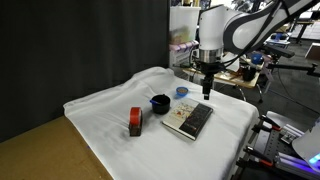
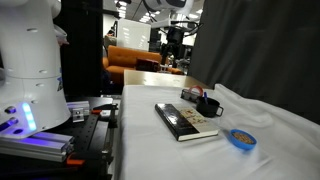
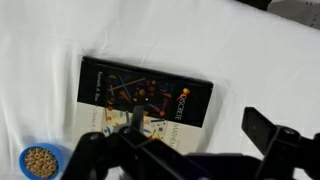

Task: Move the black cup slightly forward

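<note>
While above the book (image 1: 190, 120), hand (image 1: 207, 90) apart from black cup (image 1: 159, 102).

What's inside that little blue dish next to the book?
The blue dish is filled with small tan pellets, perhaps nuts or grains; the view is too blurry to tell which. They cover its bottom, so anything beneath them is hidden.

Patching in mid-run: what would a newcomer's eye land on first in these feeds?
The bright white cloth draped over the table stands out first, with a dark-covered book lying on it. The open claw hangs above that book, holding nothing. The black cup sits untouched on the cloth, between a red-and-black block and a small blue disc.
</note>
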{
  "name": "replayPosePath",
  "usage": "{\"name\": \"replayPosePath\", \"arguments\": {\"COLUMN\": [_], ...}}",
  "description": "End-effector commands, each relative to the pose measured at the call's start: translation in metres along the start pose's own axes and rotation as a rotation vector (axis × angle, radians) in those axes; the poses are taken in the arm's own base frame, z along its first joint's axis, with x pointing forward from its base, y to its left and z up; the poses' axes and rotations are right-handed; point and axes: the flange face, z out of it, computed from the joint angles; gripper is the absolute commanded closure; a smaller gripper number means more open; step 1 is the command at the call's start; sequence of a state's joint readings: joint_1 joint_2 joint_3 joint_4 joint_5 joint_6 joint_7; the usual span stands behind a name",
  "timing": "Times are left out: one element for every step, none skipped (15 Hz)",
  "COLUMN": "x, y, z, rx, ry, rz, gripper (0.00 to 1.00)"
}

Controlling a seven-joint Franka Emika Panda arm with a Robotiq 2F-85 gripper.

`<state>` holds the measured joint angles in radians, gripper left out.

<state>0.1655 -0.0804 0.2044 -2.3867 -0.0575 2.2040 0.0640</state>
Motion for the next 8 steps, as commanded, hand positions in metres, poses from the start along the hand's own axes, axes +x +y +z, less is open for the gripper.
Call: {"name": "replayPosePath", "arguments": {"x": [0.0001,0.0001,0.0001,0.0001,0.0001,0.0001,0.0001,0.0004], "y": [0.0000,-0.0001,-0.0001,-0.0001,-0.0001,-0.0001,-0.0001,0.0016], "z": [-0.0007,-0.0008,-0.0008,-0.0008,-0.0008,-0.0008,-0.0008,0.0011], "rx": [0.000,0.000,0.000,0.000,0.000,0.000,0.000,-0.001], "ry": [0.000,0.000,0.000,0.000,0.000,0.000,0.000,-0.008], "rz": [0.000,0.000,0.000,0.000,0.000,0.000,0.000,0.009], "gripper": [0.00,0.00,0.00,0.00,0.00,0.00,0.00,0.00]}}
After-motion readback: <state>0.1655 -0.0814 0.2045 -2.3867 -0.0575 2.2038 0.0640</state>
